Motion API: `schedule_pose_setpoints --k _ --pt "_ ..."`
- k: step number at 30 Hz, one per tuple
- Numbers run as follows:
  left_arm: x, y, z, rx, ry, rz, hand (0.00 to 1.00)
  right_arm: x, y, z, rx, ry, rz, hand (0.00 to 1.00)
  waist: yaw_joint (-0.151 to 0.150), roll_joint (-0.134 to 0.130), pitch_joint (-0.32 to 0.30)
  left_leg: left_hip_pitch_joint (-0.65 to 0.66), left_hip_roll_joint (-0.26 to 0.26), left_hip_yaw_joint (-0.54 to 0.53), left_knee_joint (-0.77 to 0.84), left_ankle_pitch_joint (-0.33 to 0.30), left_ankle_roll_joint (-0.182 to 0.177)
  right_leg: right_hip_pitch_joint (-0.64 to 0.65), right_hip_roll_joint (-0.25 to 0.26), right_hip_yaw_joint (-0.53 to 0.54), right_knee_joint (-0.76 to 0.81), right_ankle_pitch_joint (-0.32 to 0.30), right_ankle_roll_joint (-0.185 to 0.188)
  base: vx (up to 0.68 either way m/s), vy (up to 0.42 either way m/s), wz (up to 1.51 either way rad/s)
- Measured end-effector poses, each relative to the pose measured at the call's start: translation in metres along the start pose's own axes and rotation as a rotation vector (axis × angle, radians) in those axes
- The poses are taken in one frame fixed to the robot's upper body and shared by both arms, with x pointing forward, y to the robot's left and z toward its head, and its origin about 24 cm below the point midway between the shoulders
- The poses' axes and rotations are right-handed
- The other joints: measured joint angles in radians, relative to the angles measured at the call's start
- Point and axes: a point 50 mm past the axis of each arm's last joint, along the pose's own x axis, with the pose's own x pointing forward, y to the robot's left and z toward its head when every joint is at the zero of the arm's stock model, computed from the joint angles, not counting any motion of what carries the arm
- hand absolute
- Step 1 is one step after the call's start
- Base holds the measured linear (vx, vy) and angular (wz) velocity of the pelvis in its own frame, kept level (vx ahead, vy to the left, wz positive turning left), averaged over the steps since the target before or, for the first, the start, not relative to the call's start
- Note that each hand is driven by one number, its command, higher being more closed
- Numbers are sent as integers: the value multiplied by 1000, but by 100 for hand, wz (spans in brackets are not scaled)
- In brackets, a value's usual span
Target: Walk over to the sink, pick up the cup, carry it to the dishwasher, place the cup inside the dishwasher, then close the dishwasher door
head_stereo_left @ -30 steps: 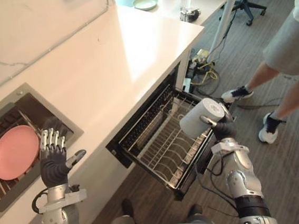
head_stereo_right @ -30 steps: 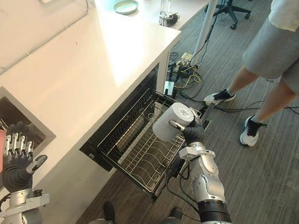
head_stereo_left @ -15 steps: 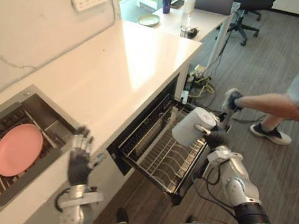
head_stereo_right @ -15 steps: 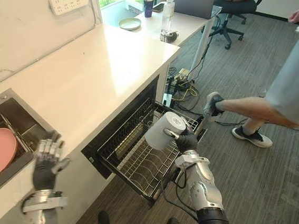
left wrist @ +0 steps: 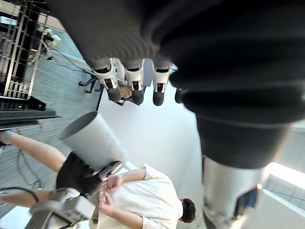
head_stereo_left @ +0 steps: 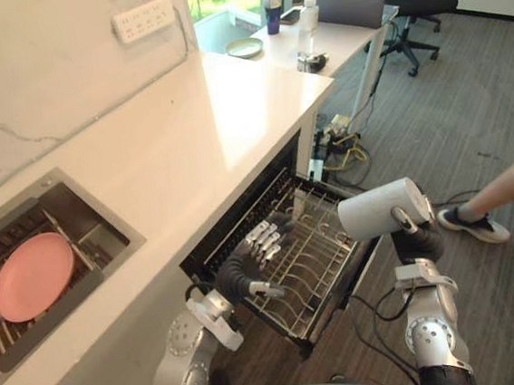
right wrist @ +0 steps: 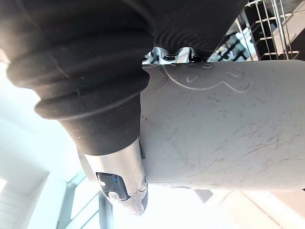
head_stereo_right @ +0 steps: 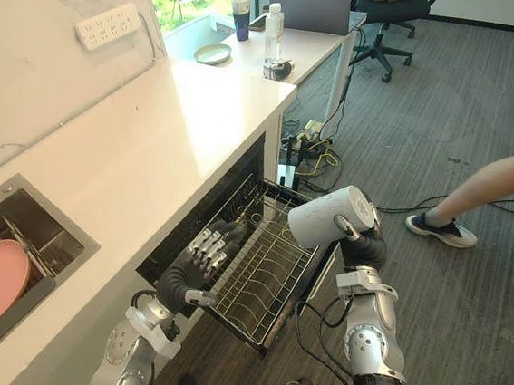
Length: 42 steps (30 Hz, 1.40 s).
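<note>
Grey cup (head_stereo_left: 382, 210) on its side, right hand (head_stereo_left: 417, 243) curled round it, above rack's (head_stereo_left: 314, 264) right corner | left hand (head_stereo_left: 246, 266) fingers straight, holding nothing, over rack's left edge | pink plate (head_stereo_left: 33, 276) in sink (head_stereo_left: 107, 227) | person's leg (head_stereo_left: 512, 188) far right

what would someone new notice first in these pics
The big grey cup, held on its side by the right robot hand at the right side of the pulled-out dishwasher rack, draws the eye first. Next come the left robot hand, open over the rack's left side, and the pink plate lying in the sink at the far left.
</note>
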Motion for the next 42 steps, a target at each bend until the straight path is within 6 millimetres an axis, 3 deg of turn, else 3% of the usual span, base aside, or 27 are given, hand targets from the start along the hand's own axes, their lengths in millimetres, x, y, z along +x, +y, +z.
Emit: schedule_pose_setpoints --k 1,5,7,8,11,12,15,18,22,25,28,32,37,42 --pt "-1 0 -5 -20 35 5 0 0 0 0 0 0 0 100 0 2 -1 1 0 3 0 -5 5 0 3 11 -4 0 0 -73 -3 -9" --pt "-22 12 -62 -56 377 116 0 0 0 1 5 -3 1 100 -7 -1 -5 0 1 23 0 -9 4 -3 17 64 -37 13 2 -15 4 -13" --pt "-52 22 -100 -15 639 214 0 0 1 4 7 -9 6 100 -6 -12 -6 6 1 43 0 -15 4 -3 17 84 -50 26 -1 36 5 -20" --pt "-62 24 -108 1 704 234 0 1 2 6 7 -15 11 100 -5 -15 -6 7 1 47 0 -16 1 -3 17 88 -53 32 0 41 4 -17" --pt "-117 39 -138 82 1027 380 0 1 2 4 3 10 14 100 -8 -27 -12 26 -1 48 -1 -15 -6 7 18 89 -56 40 0 57 -2 -3" --pt "-146 47 -146 133 1171 483 0 1 4 0 -4 46 24 100 -7 -36 -10 29 0 48 -1 -15 -6 10 19 89 -56 40 -1 46 -9 3" --pt "-179 72 -141 141 1247 790 0 0 17 -25 -79 198 86 100 1 -47 -3 51 0 46 -1 -18 -11 37 20 87 -61 40 -2 7 -4 -1" --pt "-211 74 -141 138 1337 1008 0 -7 30 -57 -140 367 168 100 15 -52 -2 61 1 47 -1 -26 -13 53 21 89 -67 30 -10 -51 -9 -2" --pt "-231 65 -144 129 1399 1124 0 -11 16 -78 -205 510 131 100 51 -63 5 51 -1 36 -2 -34 -14 52 20 79 -67 23 -1 -31 -2 11" --pt "-241 59 -145 91 1417 1168 0 -11 8 -88 -258 586 111 100 51 -71 9 35 -9 10 -2 -31 -11 54 13 53 -65 18 3 14 0 27" --pt "-245 57 -146 70 1433 1166 0 -9 -15 -99 -361 703 34 100 67 -80 16 18 -24 -27 -1 -15 -5 61 0 16 -53 13 3 40 8 34" --pt "-245 57 -146 51 1430 1153 0 5 -29 -103 -466 758 -28 100 98 -72 46 -7 -33 -72 -1 -6 -3 67 -4 -29 -49 9 8 21 -8 38" --pt "-251 57 -145 16 1454 1149 0 73 -5 -77 -582 643 -13 100 126 -51 156 -93 -30 -136 -1 38 -5 -12 -6 -81 18 -13 1 -42 -19 33" --pt "-255 60 -141 14 1463 1139 0 101 -1 -60 -660 625 -38 100 167 -60 243 -143 -32 -182 -1 66 -11 -44 -8 -84 79 -55 -2 -44 -24 41"
